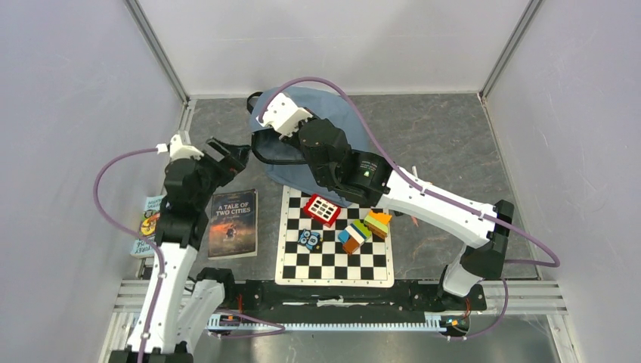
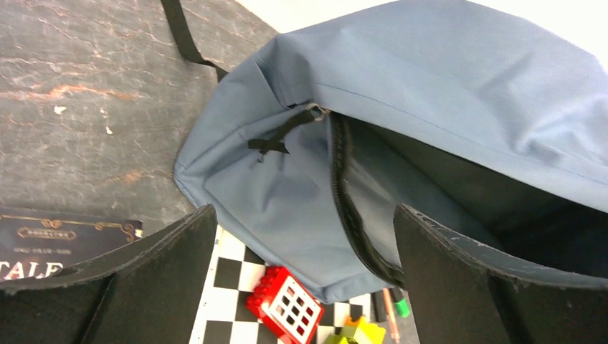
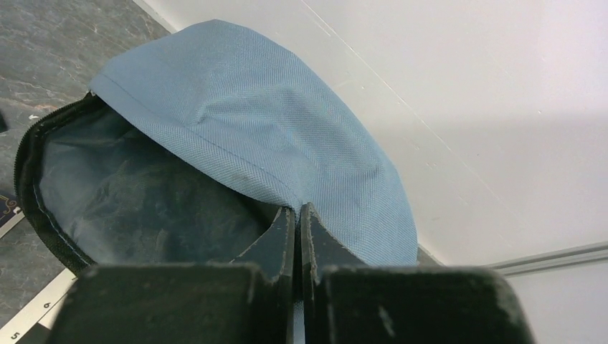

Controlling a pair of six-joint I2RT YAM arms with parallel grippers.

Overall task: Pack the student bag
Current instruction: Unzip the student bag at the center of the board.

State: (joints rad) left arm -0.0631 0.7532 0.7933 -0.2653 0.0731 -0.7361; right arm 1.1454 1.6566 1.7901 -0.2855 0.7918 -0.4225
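The dusty-blue student bag [image 1: 344, 113] lies at the back centre, its mouth facing left and held open. My right gripper [image 1: 274, 142] is shut on the bag's upper flap; in the right wrist view [image 3: 297, 213] the blue fabric [image 3: 272, 115] is pinched between the fingers, with the dark lining showing on the left. My left gripper [image 1: 230, 155] is open and empty just left of the mouth. In the left wrist view [image 2: 305, 287] it hovers over the bag's [image 2: 444, 79] lower edge and black zipper trim [image 2: 344, 193].
A chessboard [image 1: 336, 261] lies in front of the bag with a red window block [image 1: 322, 209], two multicoloured block stacks [image 1: 354, 236] and a small blue piece [image 1: 309, 240]. The book "A Tale of Two Cities" [image 1: 233, 223] lies left of it. Another book [image 1: 147, 219] lies under my left arm. Pens [image 2: 391, 304] lie by the bag.
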